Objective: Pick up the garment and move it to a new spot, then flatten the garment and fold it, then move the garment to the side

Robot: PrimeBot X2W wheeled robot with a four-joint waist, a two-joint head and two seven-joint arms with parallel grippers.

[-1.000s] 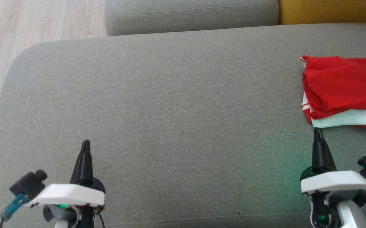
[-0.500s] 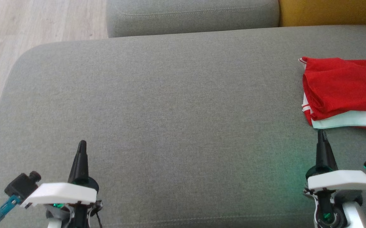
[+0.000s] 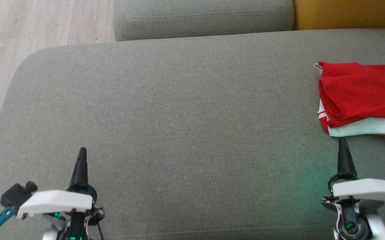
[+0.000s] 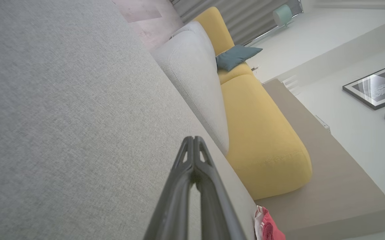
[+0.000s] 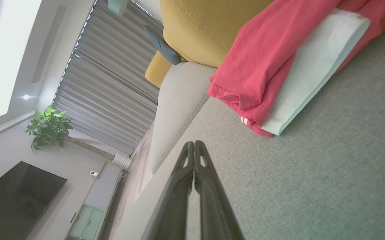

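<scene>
Red garment (image 3: 357,91) lies lengthwise left-to-right on the sofa (image 3: 179,116); left gripper (image 3: 82,150) and right gripper (image 3: 342,141) pinched together — empty.

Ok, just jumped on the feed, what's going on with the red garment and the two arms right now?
Nothing is being handled at this moment. The red garment lies folded, with a white layer showing at its near edge, at the right end of the grey sofa seat. The left gripper is shut and empty over bare seat at the lower left. The right gripper is also shut and empty, pointing at the garment's near edge but apart from it. The fold and the move to the side look done.
</scene>
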